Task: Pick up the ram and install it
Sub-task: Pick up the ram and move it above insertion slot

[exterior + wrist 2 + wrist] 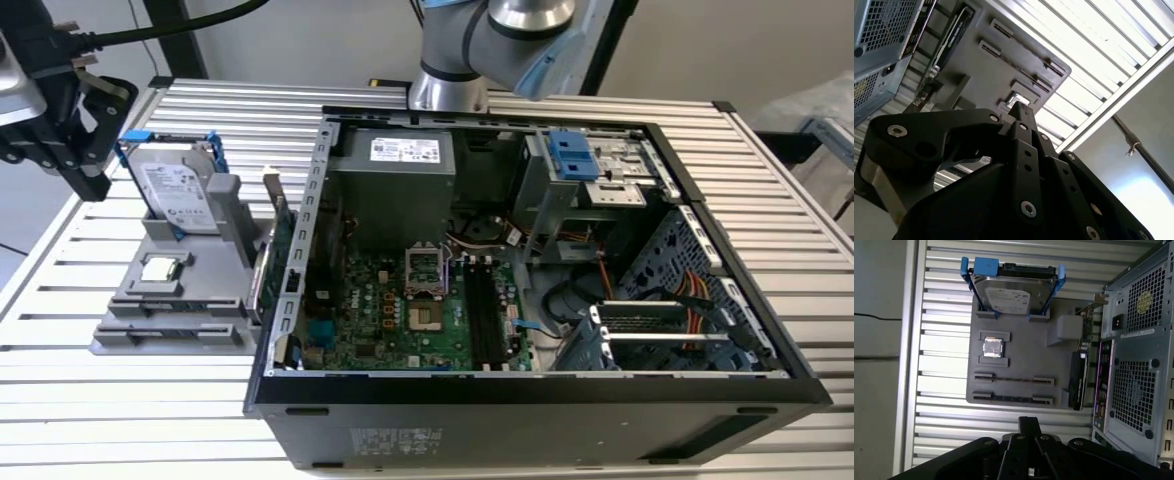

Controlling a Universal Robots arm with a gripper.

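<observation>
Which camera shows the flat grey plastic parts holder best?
The first wrist view: the flat grey plastic parts holder shows whole, from above. The exterior view shows it at a slant; the second wrist view, partly behind the black gripper.

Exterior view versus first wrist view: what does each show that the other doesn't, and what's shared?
Exterior view: the inside of the open case, with motherboard and power supply, plus the arm. First wrist view: the case's grilled rear panel and a top-down look at the ram, on edge in the tray's slots. Both: the grey tray, hard drive, chip and gripper.
</observation>
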